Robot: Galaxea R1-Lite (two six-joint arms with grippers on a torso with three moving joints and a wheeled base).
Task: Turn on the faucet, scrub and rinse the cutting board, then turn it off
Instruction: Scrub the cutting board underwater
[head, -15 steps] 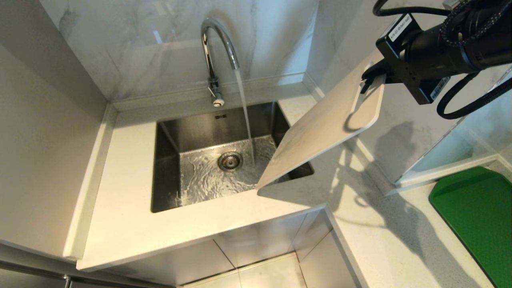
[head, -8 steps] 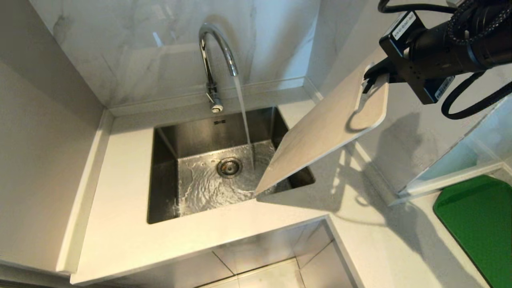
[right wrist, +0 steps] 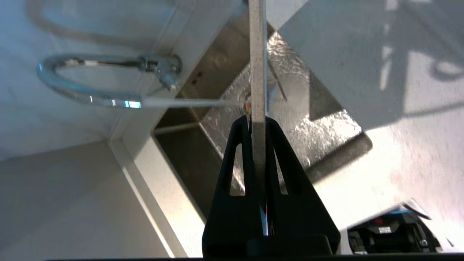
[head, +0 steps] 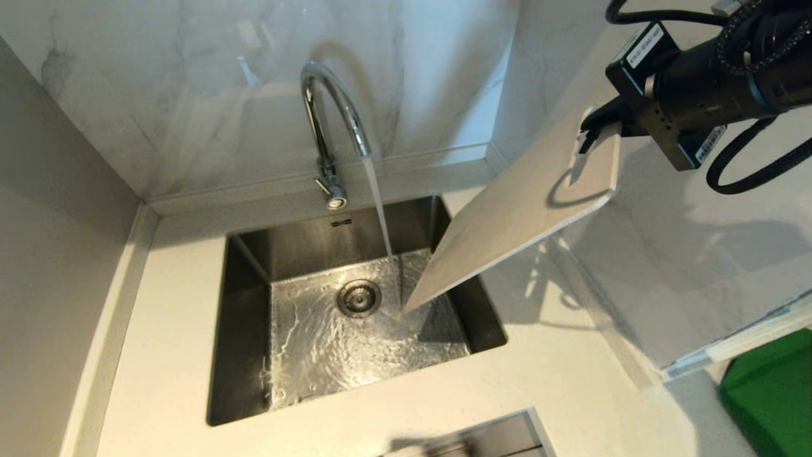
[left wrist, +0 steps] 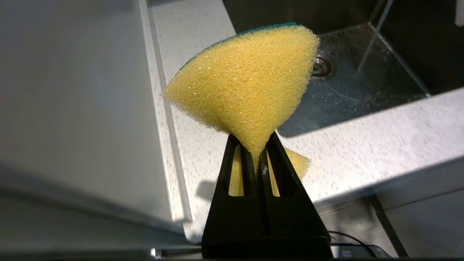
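R gripper (head: pixel 593 127) clamped on cutting board (head: pixel 507 219); L gripper (left wrist: pixel 255 152) pinching sponge (left wrist: pixel 246 83).

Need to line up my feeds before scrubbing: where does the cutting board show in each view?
Head view: cutting board upper right, tilted down over the sink's right side, held by the right tool.
Left wrist view: just a sliver of its corner at the top right edge.
Right wrist view: edge-on strip rising from centre.
Shared landmark: the sink drain.
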